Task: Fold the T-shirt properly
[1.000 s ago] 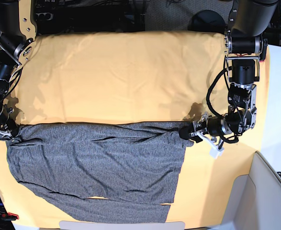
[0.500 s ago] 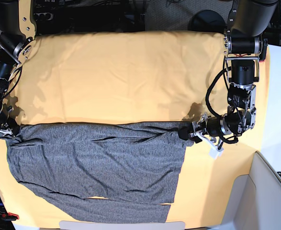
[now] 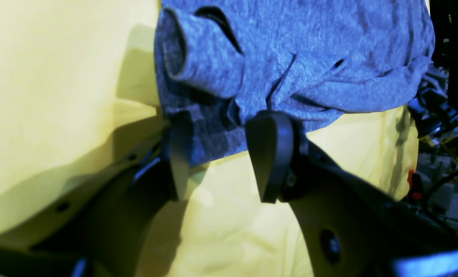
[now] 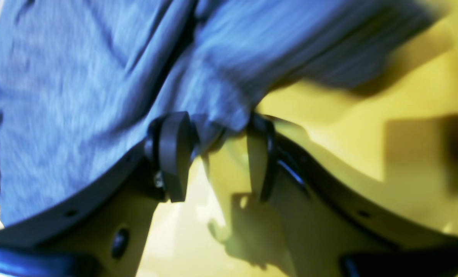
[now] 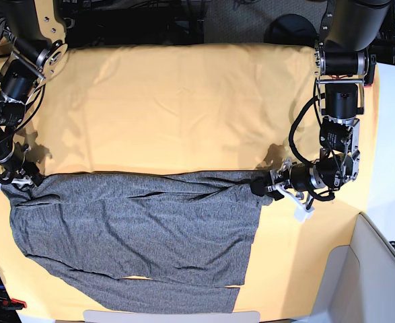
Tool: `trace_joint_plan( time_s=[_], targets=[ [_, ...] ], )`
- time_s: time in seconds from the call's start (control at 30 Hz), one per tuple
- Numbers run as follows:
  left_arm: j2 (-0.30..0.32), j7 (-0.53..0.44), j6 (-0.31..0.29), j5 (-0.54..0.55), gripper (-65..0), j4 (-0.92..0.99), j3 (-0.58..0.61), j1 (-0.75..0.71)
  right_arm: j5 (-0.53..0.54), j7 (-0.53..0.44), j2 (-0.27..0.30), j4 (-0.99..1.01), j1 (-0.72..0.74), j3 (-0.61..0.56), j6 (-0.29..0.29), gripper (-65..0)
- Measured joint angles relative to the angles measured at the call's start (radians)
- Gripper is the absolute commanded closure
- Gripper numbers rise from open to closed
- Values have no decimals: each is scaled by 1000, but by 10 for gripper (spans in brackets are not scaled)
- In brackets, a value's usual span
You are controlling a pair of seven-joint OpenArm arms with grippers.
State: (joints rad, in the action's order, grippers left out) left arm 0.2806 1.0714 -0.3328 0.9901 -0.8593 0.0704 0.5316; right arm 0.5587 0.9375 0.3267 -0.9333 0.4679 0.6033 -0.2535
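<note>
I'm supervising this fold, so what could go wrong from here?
1. The left gripper may catch only a bunched edge of the T-shirt; it may slip when lifted.
2. The right gripper may also pinch little cloth, in a blurred view.
3. The yellow sheet lies right beneath both grippers and could get pulled along.

Both arms reach low over the yellow cloth (image 5: 184, 101). The left gripper (image 3: 221, 161) and right gripper (image 4: 213, 154) are each part open at the T-shirt (image 5: 136, 229).
</note>
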Motion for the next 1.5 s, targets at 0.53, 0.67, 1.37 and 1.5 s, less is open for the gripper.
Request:
trace_joint_plan(
  time_s=[0.53,0.67,1.37,1.5],
  targets=[
    [0,-7,-3,6,-260,0,2,-23,-5,-77,11,69,23,13,6,-253],
    [-1,-6,-3,5,-260,0,2,-19,2,-104,35,155,63,9,-2,-254],
    [-1,-7,-3,5,-260,0,2,-21,-6,-112,80,165,61,13,10,-257],
    [0,-7,-3,5,-260,0,2,-21,1,-112,80,165,62,13,6,-323]
  ],
)
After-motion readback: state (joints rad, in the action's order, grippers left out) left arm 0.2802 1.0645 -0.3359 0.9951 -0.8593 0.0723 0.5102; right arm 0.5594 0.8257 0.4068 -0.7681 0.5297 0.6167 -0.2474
